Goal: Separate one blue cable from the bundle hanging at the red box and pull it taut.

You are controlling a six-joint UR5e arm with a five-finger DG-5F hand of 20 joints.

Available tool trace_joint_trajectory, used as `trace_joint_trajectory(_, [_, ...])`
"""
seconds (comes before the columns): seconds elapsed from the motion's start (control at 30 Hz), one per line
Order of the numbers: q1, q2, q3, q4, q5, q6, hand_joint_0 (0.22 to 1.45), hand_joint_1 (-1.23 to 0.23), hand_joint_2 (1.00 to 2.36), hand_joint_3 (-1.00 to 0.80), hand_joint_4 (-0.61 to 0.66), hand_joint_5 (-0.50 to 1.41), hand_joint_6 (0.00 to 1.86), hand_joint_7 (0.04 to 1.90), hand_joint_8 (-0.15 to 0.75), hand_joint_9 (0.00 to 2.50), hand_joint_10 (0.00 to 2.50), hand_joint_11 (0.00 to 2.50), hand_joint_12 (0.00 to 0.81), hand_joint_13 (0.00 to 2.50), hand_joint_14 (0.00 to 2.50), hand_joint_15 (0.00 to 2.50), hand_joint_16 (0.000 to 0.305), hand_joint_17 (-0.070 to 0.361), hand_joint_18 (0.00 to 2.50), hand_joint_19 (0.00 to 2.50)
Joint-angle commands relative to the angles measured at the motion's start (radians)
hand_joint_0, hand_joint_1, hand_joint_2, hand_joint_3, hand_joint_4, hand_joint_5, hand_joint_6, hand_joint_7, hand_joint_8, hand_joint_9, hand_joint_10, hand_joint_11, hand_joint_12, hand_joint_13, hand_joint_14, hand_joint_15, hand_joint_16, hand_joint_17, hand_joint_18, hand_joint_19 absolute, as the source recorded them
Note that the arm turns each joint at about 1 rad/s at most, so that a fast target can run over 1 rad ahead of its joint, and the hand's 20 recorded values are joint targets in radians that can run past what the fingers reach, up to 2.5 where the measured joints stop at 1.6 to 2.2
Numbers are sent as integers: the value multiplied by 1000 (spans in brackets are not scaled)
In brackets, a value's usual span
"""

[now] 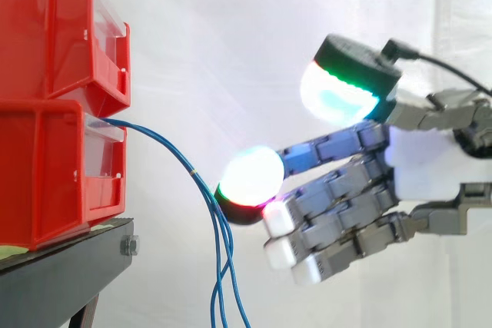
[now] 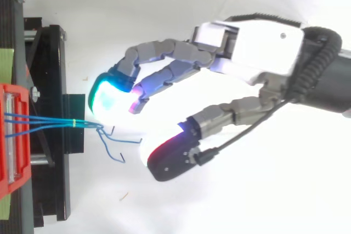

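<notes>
"Blue cables (image 1: 181, 158), where are they?"

"They leave the front of the lower red bin (image 1: 46, 174) at 9 o'clock in the side view, arc toward 4 o'clock, then hang down slack, several strands together. From above, a thin yellow-green band (image 2: 73, 123) ties them a little way out from the bin. Past it their loose ends curl apart."

"And the hand (image 1: 427, 163)?"

"Spread and relaxed, gripping nothing. Its fingers reach toward 9 o'clock, nearly straight. The foremost fingertip (image 1: 252, 174), glowing white with a green and red rim, sits right beside the strands where they turn downward. Whether it touches them I cannot tell. The thumb pad (image 1: 338, 94) stands well apart, at 1 o'clock of the fingers."

"Seen from the top?"

"The bundle runs between a cyan pad (image 2: 107, 96) at its 12 o'clock and the thumb pad at its 4 o'clock."

"Around that?"

"A second red bin (image 1: 54, 28) is stacked on the first, both on a black stand (image 1: 69, 274), with a white curtain (image 1: 231, 36) behind."
</notes>
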Motion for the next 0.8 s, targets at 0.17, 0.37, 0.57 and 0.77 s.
trace_joint_trajectory(0.17, [4,-64,32,46,87,26,507,-696,1000,-500,239,-200,503,954,327,731,14,567,322,761,12,364,31,71,625,210])
trace_joint_trajectory(0.37, [9,-101,41,63,86,26,509,-691,1000,-500,241,-197,502,952,332,746,16,569,318,771,15,366,30,68,626,206])
trace_joint_trajectory(0.57, [15,-124,81,87,61,31,517,-683,1000,-500,240,-197,502,952,331,757,13,577,317,798,13,376,29,65,638,196])
trace_joint_trajectory(0.77, [24,-126,98,91,-2,31,521,-675,1000,-500,240,-196,503,947,334,785,13,576,315,836,13,385,28,62,653,208])
